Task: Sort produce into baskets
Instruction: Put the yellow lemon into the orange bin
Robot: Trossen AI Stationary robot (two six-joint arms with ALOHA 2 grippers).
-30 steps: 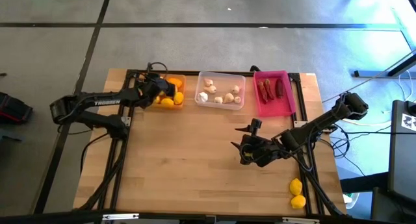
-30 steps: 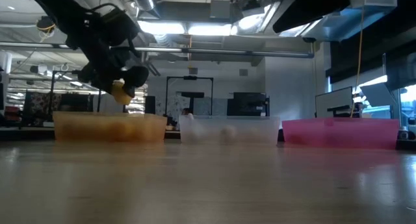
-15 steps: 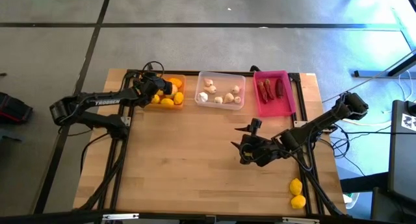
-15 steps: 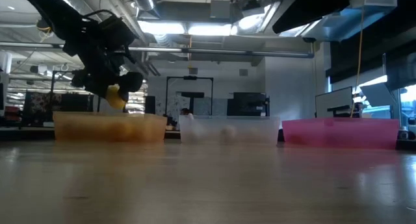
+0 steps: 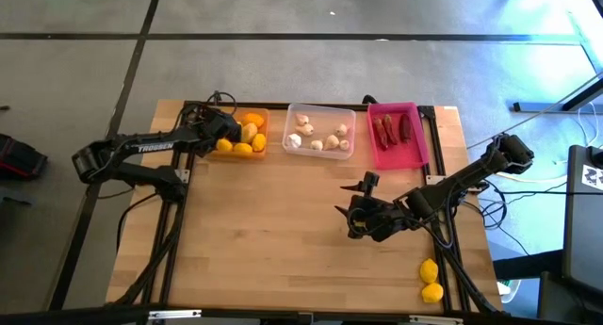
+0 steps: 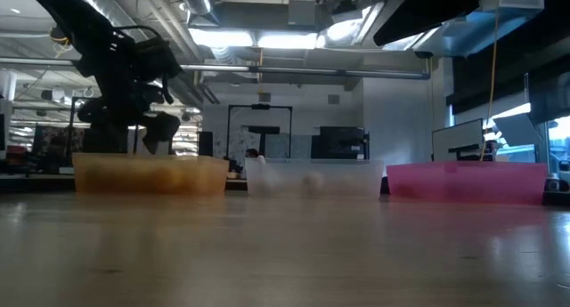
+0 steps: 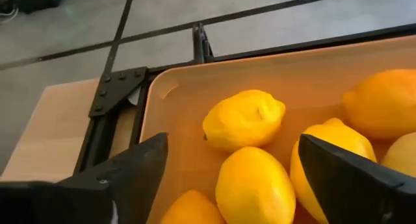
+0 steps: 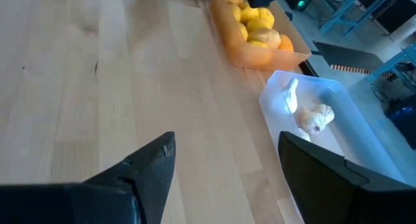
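Observation:
Several yellow and orange lemons [image 7: 244, 119] lie in the translucent orange tray [image 5: 247, 135] at the table's far left. My left gripper [image 7: 234, 146] hangs open just above that tray's left part [image 6: 134, 133], with nothing between its fingers. Whitish garlic bulbs [image 5: 318, 137] lie in the clear tray [image 5: 320, 131] beside it. Dark red chilies [image 5: 394, 129] lie in the pink tray [image 5: 397, 137]. Two more lemons [image 5: 431, 280] rest on the table near its right front corner. My right gripper [image 5: 353, 221] hovers open over the bare wood right of the middle.
The three trays stand side by side along the far edge [image 6: 312, 178]. Bare wood [image 5: 264, 231] fills the middle and the near part of the table. Black frame rails [image 5: 174, 240] run along the left and right sides.
My left gripper has moved a little toward the table's left edge and down over the orange tray, tipping further down. It has opened and let go of the yellow lemon it held, which no longer shows between its fingers. The right arm has kept still.

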